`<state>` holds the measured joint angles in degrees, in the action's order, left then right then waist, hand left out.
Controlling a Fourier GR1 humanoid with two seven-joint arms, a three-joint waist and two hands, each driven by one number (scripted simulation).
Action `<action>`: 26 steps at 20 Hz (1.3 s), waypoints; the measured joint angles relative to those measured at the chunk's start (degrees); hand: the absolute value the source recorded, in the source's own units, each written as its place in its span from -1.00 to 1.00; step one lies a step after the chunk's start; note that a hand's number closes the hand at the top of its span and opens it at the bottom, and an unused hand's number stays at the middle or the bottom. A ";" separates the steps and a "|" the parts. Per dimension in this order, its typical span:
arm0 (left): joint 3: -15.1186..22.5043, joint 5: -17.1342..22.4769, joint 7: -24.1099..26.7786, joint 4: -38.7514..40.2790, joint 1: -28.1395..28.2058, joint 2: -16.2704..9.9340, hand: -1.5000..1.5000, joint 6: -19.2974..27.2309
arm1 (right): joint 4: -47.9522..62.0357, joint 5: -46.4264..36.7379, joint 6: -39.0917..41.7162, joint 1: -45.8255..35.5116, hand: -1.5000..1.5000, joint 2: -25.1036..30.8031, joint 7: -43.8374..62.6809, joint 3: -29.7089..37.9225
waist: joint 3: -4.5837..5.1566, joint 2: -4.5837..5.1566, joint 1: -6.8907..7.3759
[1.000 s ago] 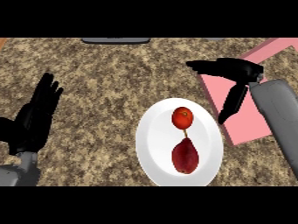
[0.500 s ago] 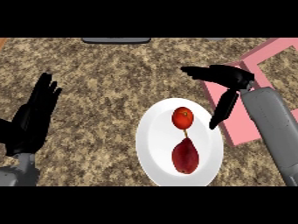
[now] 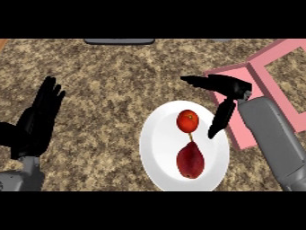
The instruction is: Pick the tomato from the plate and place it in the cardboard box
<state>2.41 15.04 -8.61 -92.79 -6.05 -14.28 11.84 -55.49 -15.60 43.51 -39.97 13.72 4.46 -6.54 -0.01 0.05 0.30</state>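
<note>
Head view: you see the tomato (image 3: pixel 187 121) on the white plate (image 3: pixel 156 148), at 12 o'clock from a dark red fruit (image 3: pixel 190 160). Your right hand (image 3: pixel 226 92) hangs open at the tomato's 2 o'clock, apart. The pink cardboard box (image 3: pixel 284 101) lies at 3 o'clock on the table (image 3: pixel 109 81). Your left hand (image 3: pixel 36 121) rests open at 9 o'clock. No writing shows.

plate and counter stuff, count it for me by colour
Red: 2, the small round red tomato and the longer dark red fruit below it
White: 1, the round white plate under both
Pink: 1, the open pink cardboard box
Grey: 1, the black-rimmed thing at the counter's far edge
Total: at least 5
</note>
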 measured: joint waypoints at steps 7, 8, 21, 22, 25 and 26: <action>-0.30 -2.42 -1.41 -1.64 0.58 1.75 0.00 -0.15 | 2.13 -4.37 -1.62 0.11 -1.00 -1.85 -2.20 -0.08 | 0.00 -0.01 0.05; -0.39 -2.82 -1.70 -1.43 0.27 2.15 0.00 0.09 | 1.58 -4.54 -1.32 0.72 -1.00 -2.04 -2.26 -0.07 | 0.00 -0.01 0.01; -2.03 -4.70 -2.81 -3.65 1.99 4.03 0.00 -2.31 | 4.85 -9.21 -1.44 1.04 -1.00 -4.62 -5.27 0.25 | 0.00 0.00 0.09; -2.41 -4.72 -2.27 -3.55 2.19 4.00 0.00 -2.78 | 5.61 -9.76 -1.75 0.68 -1.00 -4.81 -5.80 0.28 | 0.00 0.01 0.11; -2.98 -5.09 -4.05 -3.79 0.70 4.23 0.00 -2.49 | 6.15 -10.57 -2.03 0.34 -1.00 -5.74 -5.66 0.51 | 0.00 0.00 0.06; -3.00 -5.46 -4.31 -3.98 0.68 4.24 0.00 -2.55 | 6.54 -11.02 -2.52 0.25 -1.00 -6.27 -5.75 0.47 | 0.00 0.00 0.07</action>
<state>-0.59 9.58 -12.92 -96.77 -5.36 -10.04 9.29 -48.94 -26.62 40.99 -39.72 7.45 -1.29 -6.06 0.00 0.05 0.37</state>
